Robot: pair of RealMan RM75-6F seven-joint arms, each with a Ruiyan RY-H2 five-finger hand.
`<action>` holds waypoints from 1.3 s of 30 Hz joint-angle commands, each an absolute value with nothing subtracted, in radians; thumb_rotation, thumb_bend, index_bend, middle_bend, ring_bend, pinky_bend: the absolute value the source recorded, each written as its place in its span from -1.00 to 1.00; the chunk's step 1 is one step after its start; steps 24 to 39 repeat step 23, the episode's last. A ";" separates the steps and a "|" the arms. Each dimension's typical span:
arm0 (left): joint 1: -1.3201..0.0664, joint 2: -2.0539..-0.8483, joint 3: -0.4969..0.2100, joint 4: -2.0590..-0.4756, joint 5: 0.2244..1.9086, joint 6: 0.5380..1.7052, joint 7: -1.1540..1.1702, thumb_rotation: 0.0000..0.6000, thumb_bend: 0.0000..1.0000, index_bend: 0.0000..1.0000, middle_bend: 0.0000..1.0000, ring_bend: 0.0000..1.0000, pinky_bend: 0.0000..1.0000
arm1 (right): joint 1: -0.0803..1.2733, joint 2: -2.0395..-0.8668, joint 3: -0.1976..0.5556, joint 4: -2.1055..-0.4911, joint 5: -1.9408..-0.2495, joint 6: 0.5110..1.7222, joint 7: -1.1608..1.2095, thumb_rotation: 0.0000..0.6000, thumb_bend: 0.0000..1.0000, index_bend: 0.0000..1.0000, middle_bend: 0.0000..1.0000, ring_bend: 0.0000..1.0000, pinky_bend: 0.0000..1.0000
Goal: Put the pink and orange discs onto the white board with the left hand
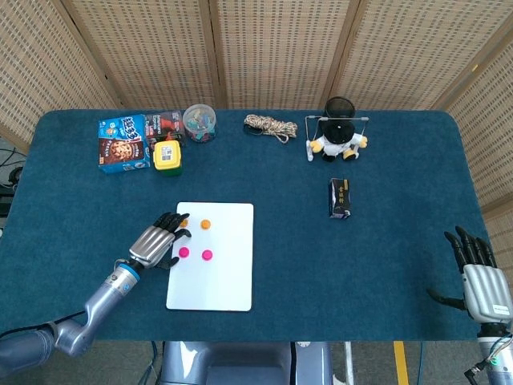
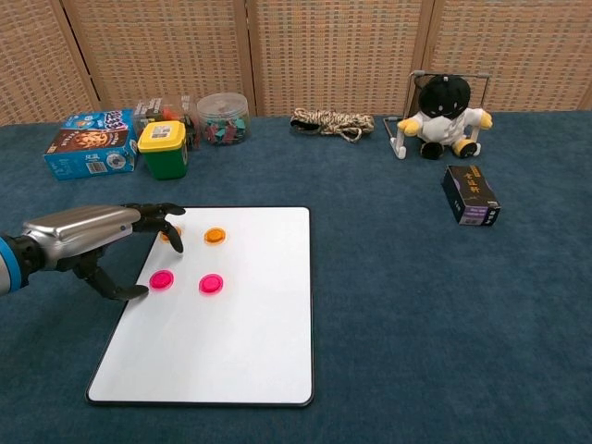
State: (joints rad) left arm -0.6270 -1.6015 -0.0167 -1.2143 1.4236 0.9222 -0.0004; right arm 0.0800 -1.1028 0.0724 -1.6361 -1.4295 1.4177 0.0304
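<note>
Now my left hand (image 2: 88, 231) hovers empty, fingers spread, at the white board's (image 2: 231, 351) nine o'clock edge; pink discs (image 2: 211, 283) and orange discs (image 2: 215, 236) lie on it, blue cloth (image 2: 416, 324) beneath, wicker screens (image 2: 324, 46) behind.

Silver-backed left hand (image 2: 88, 236) with black fingers; blue wrist band

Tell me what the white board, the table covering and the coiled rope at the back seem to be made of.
White board: smooth, faintly glossy sheet with a dark edge, likely coated plastic or metal. Table covering: matte blue carpet-like fabric with a fine nap. Rope: twisted beige and dark strands, possibly cotton or jute.
</note>
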 commanded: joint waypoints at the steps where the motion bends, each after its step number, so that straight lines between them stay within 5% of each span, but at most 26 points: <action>1: -0.623 -1.590 -0.017 -1.227 1.431 0.936 -0.008 1.00 -0.33 -0.47 -1.00 -1.00 -1.00 | 0.080 -1.103 0.072 -1.636 -1.430 1.418 0.030 1.00 -1.00 -1.00 -1.00 -1.00 -1.00; 6: -0.596 -1.524 -0.019 -1.300 1.475 1.027 -0.045 1.00 -0.36 -0.51 -1.00 -1.00 -1.00 | 0.081 -1.103 0.073 -1.634 -1.430 1.417 0.032 1.00 -1.00 -1.00 -1.00 -1.00 -1.00; 11: -0.518 -1.410 -0.023 -1.409 1.480 1.171 -0.031 1.00 -0.84 -0.95 -1.00 -1.00 -1.00 | 0.080 -1.105 0.073 -1.633 -1.434 1.422 0.029 1.00 -1.00 -1.00 -1.00 -1.00 -1.00; 14: -0.470 -1.349 -0.019 -1.469 1.447 1.217 0.013 1.00 -1.00 -1.00 -1.00 -1.00 -1.00 | 0.079 -1.107 0.073 -1.632 -1.435 1.425 0.025 1.00 -1.00 -1.00 -1.00 -1.00 -1.00; 23: -0.235 -1.160 0.007 -1.679 1.276 1.444 0.176 1.00 -1.00 -1.00 -1.00 -1.00 -1.00 | 0.077 -1.117 0.072 -1.626 -1.451 1.443 -0.001 1.00 -1.00 -1.00 -1.00 -1.00 -1.00; 39: -0.235 -1.160 0.007 -1.679 1.276 1.444 0.176 1.00 -1.00 -1.00 -1.00 -1.00 -1.00 | 0.077 -1.117 0.072 -1.626 -1.451 1.443 -0.001 1.00 -1.00 -1.00 -1.00 -1.00 -1.00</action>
